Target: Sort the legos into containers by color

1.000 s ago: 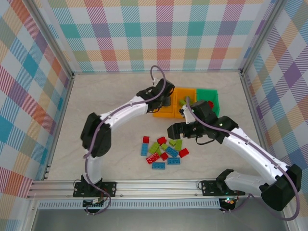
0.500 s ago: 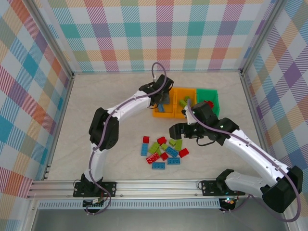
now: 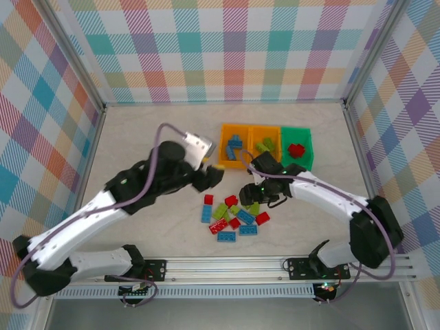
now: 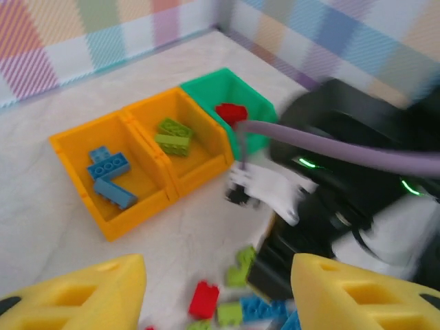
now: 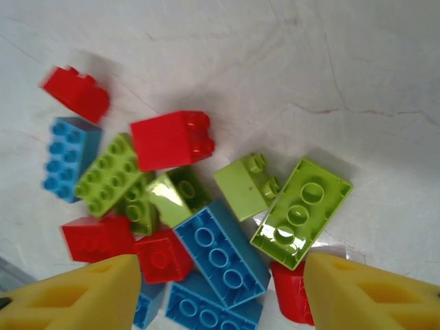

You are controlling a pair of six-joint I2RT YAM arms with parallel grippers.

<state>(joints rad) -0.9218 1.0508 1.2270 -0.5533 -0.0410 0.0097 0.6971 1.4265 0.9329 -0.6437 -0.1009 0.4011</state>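
The legos (image 3: 234, 216) lie in a loose pile of blue, lime green and red bricks at mid table. My right gripper (image 5: 220, 289) hangs open just over the pile, its yellow fingers either side of a blue brick (image 5: 220, 251); from above the right gripper (image 3: 249, 196) is at the pile's far edge. My left gripper (image 4: 220, 295) is open and holds nothing; in the top view the left gripper (image 3: 212, 176) hovers behind the pile's left end. The containers stand in a row behind: an orange bin (image 3: 234, 127) with blue bricks (image 4: 106, 172), an orange bin (image 3: 265, 128) with green bricks (image 4: 172, 136), and a green bin (image 3: 297, 128) with a red brick (image 4: 230, 112).
The two arms come close together near the pile, the right arm's black wrist (image 4: 357, 172) directly ahead of the left gripper. Checked walls (image 3: 234, 48) enclose the table on three sides. Bare tabletop (image 3: 144, 137) lies to the left of the bins.
The left arm has pulled back from the left orange bin toward the near left, and blue bricks now show in that bin. The right gripper has shifted down over the pile.
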